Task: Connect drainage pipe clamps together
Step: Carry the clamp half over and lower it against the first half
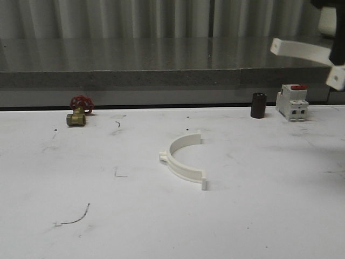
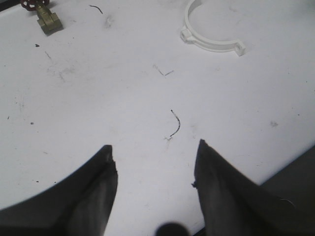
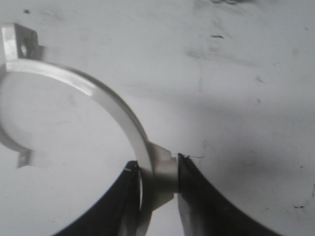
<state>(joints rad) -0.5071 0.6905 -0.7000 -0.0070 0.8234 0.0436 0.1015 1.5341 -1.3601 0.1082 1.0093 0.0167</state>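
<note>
Right wrist view: clamp [image 3: 103,105] between fingers [image 3: 197,196]

Front view low, faces forward over table [image 1: 108,216]. Left wrist view looks down from above; both share lying clamp [image 1: 183,162] [image 2: 209,39]. Right wrist view close.

The left claw [image 2: 155,167] hangs above the bench [image 2: 147,98] with its two dark fingers [image 2: 96,191] spread wide apart at the lower edge of the left wrist view, nothing between them and neither touching the surface. The right claw [image 3: 156,179] sits in the lower middle of the right wrist view, its dark fingers [image 3: 197,196] pressed against both sides of a white clamp half [image 3: 98,93], pinching it at the thick lug near the arc's middle. In the front view that arm is a dark shape in the upper right corner, raised well clear of the bench, carrying the clamp half [image 1: 307,54] in the air.
</note>
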